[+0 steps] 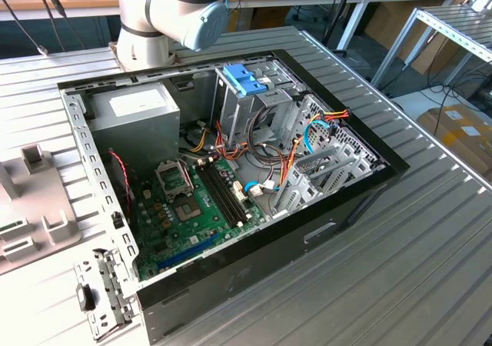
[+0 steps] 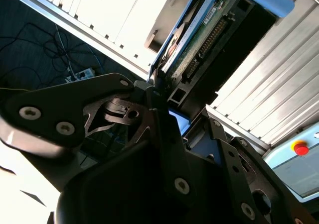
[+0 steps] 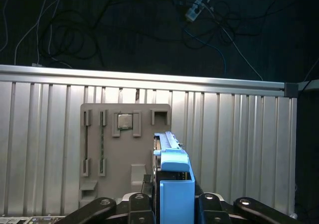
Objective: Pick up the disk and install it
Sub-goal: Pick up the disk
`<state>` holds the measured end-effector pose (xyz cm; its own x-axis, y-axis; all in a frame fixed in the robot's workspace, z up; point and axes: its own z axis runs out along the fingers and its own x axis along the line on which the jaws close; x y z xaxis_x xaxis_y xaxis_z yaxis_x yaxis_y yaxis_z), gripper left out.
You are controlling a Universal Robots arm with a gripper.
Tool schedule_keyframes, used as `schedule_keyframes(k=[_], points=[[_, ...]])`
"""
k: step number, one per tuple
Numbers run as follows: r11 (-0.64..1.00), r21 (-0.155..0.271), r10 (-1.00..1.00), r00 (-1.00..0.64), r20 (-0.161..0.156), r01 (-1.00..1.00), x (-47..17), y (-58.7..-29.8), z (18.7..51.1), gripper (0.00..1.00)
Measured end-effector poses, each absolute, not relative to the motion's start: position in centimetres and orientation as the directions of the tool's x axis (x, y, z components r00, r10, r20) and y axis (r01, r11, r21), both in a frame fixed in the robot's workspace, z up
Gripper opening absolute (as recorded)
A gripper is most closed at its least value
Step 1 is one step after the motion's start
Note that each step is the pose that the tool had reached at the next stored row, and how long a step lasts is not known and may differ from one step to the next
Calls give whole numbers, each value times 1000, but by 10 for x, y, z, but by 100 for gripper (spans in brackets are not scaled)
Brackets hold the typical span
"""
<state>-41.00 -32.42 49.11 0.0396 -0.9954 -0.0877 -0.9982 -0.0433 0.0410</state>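
My gripper is shut on the disk, with a dark finger link on each side of its bright blue rail and end tab. In the second wrist view the disk stands out beyond the gripper, showing its green circuit board, connector row and blue rail. It hangs in the air above the ribbed metal table, close to a grey parts holder. In the exterior view the open computer case lies on the table.
Inside the case stand a tall grey drive cage with a light blue bracket, a power supply, a motherboard and loose cables. The arm's base stands behind the case. A red button sits beyond the table edge.
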Motion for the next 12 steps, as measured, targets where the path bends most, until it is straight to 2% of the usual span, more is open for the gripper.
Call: schedule_keyframes(k=[12], points=[[-43,41,-995,40,-88,-998,-408,-326,491,37]])
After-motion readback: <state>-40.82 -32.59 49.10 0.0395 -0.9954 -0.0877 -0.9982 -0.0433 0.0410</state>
